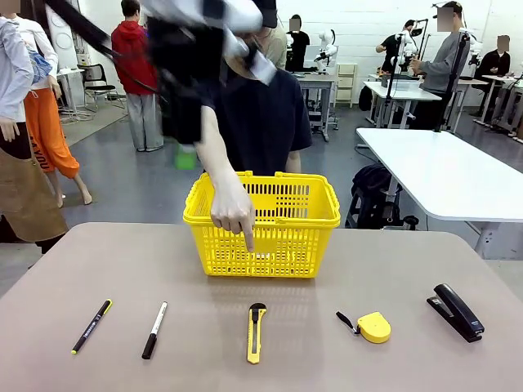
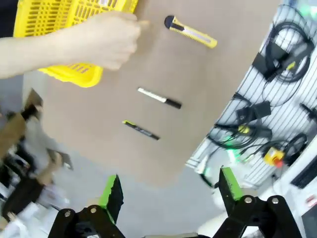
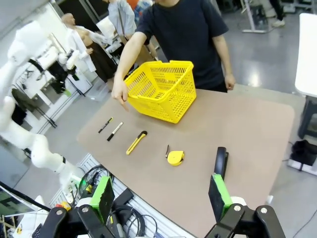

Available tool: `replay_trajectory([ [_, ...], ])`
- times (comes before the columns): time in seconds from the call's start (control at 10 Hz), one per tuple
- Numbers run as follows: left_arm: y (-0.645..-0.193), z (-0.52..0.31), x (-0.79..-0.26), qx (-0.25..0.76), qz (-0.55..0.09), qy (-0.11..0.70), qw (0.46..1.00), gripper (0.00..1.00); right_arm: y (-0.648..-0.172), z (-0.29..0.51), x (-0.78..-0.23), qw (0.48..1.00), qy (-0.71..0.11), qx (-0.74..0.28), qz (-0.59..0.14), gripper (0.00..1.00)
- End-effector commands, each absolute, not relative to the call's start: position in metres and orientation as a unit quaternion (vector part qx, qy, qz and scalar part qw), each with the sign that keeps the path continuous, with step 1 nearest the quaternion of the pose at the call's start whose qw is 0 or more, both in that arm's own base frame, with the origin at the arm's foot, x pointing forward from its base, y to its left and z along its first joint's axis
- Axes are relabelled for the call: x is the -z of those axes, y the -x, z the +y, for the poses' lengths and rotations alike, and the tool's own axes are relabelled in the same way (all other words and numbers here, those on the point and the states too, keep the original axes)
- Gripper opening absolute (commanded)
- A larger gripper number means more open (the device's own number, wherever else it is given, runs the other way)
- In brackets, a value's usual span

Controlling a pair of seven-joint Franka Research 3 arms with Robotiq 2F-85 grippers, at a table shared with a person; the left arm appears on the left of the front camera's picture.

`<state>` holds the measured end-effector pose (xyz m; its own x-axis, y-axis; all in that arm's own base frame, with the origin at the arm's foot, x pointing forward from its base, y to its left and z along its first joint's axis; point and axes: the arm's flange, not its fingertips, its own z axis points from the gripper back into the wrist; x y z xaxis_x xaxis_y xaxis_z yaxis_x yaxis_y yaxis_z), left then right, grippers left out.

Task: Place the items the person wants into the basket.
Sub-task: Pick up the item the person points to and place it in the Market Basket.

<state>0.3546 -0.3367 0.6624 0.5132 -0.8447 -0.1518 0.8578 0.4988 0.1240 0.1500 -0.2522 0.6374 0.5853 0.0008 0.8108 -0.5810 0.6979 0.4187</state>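
Observation:
The yellow basket [image 1: 261, 224] stands mid-table in front of the person [image 1: 265, 118]. The person's hand [image 1: 233, 214] reaches over its near side, one finger pointing down toward the table. In a row near the front edge lie the black pen with yellow tip [image 1: 91, 327], the white-barrelled marker [image 1: 154, 329] and the yellow-and-black utility knife [image 1: 256, 332]. My left gripper [image 2: 171, 191] hangs open high above the table's left half, blurred in the front view [image 1: 186, 155]. My right gripper [image 3: 161, 196] is open too, high off the near right corner. Neither holds anything.
A round yellow tape measure [image 1: 373, 327] and a black stapler [image 1: 455, 311] lie right of the knife. A rack of cables [image 2: 277, 99] hangs below the table's near edge. A white table [image 1: 449, 171] stands behind on the right, and other people are farther back.

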Motion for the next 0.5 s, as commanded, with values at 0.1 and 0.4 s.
replay_trajectory([
  [0.1, -0.368, -0.359, -0.628, 0.376, 0.046, -0.032, 0.925, 1.0, -0.151, -0.251, -0.639, 0.81, -0.355, -0.183, -0.428, 1.0],
  [0.4, -0.352, -0.364, -0.59, 0.265, -0.001, -0.008, 0.964, 1.0, -0.151, -0.251, -0.639, 0.81, -0.355, -0.183, -0.428, 1.0],
])
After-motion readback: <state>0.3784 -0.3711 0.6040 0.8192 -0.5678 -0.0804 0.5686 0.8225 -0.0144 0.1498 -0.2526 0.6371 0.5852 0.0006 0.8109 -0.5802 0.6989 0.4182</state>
